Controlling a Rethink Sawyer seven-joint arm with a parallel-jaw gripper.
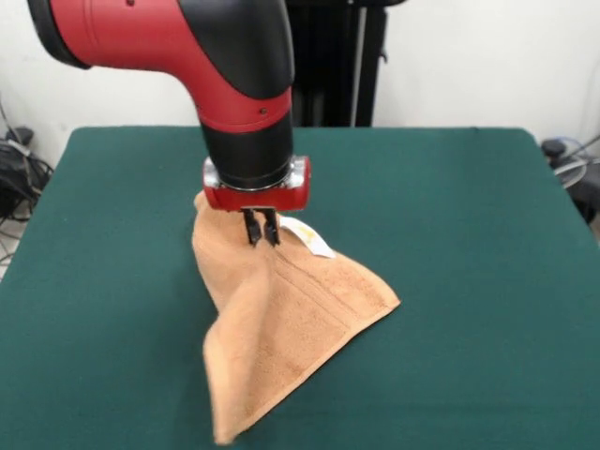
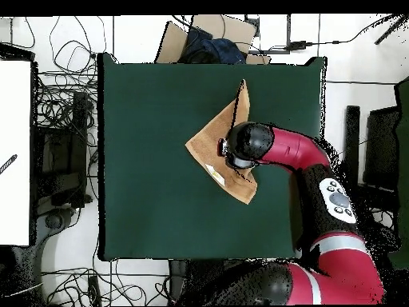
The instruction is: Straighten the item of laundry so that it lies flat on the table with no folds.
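I see my red-and-black gripper point(image 1: 262, 230) with jaws narrow, pinching the folded orange-brown terry towel point(image 1: 281, 319) on the dark green table point(image 1: 469, 281).

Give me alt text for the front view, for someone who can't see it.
A red and black robot arm's gripper pinches a light orange-brown hand towel near its white label, holding it up in a draped peak. Its lower part trails, folded, across a dark green table.
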